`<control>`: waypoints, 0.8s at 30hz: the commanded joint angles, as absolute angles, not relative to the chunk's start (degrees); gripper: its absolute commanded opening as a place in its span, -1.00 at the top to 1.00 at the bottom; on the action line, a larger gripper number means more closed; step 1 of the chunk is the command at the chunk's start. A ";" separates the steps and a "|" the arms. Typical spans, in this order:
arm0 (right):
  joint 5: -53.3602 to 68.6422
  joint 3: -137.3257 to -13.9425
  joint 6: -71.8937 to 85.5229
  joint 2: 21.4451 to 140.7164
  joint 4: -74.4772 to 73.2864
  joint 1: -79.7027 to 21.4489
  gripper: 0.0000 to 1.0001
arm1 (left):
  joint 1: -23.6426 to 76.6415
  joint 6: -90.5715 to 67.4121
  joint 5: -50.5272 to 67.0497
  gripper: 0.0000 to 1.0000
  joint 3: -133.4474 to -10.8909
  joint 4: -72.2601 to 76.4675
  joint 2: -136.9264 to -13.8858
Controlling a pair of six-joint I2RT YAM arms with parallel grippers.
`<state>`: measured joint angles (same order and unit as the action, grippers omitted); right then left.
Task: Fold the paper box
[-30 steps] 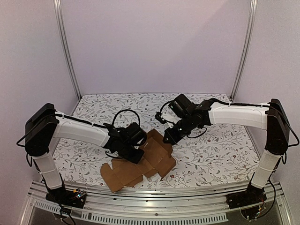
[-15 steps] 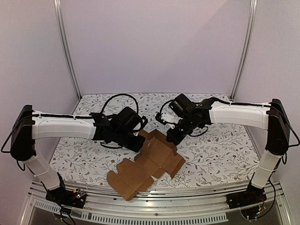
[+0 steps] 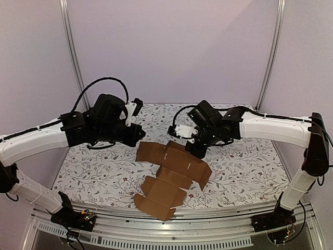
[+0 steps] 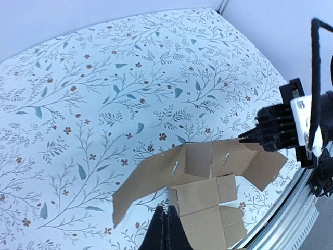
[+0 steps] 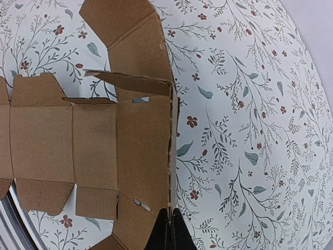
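While both pairs of jaws are closed, the left empty and the right pinching the cardboard's edge, the left jaws have lifted off the cardboard and drawn back to about 10 o'clock of the sheet, where they hang clear above the table (image 3: 244,172). The right jaws stay low at the sheet's 1 o'clock corner, their tips closed on the edge of a panel. The left arm (image 3: 47,140) has swung up and outward with that retreat, while the right arm (image 3: 270,127) has hardly moved. The paper box (image 3: 174,174) has slid and turned: a second ago it lay opened out from the table's centre toward 7 o'clock, its upper end under the left jaws, and now it stretches from the table's centre toward 6 o'clock, still opened out. I judge this to be repositioning rather than folding, since no wall is raised and locked and the real folding lies ahead. The box is plain brown unprinted cardboard, a die-cut row of creased panels with small side flaps, tabs and narrow slots. One flap close to the right jaws stands partly up, the back panel and its side flaps are held up off the table, and only the front panels lie nearly flat on the floral surface.
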<state>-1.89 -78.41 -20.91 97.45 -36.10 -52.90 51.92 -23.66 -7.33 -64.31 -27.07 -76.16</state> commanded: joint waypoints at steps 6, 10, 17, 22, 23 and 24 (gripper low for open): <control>-13.11 -78.02 -34.94 95.46 -31.76 -57.14 1.00 | 47.13 -17.89 -9.85 0.84 -57.20 -23.98 -67.52; -17.37 -75.27 -40.22 95.36 -27.30 -59.59 1.00 | 44.57 -18.49 -8.44 0.86 -53.69 -22.17 -66.49; -24.14 -69.83 -44.18 95.27 -19.65 -62.96 1.00 | 39.61 -21.56 -1.61 0.82 -46.46 -15.26 -66.90; -27.25 -66.56 -45.22 95.27 -15.47 -64.80 1.00 | 36.67 -23.54 6.13 0.75 -41.80 -9.04 -69.76; -27.65 -66.20 -45.25 95.27 -14.91 -65.04 1.00 | 36.53 -23.63 7.18 0.71 -41.35 -8.21 -70.63; -28.02 -65.92 -45.34 95.34 -14.59 -65.48 1.00 | 36.48 -23.50 8.41 0.65 -40.90 -7.21 -71.64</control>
<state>-24.05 -67.55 -43.81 96.71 -19.20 -63.90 37.71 -22.28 1.19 -42.87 -13.74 -68.62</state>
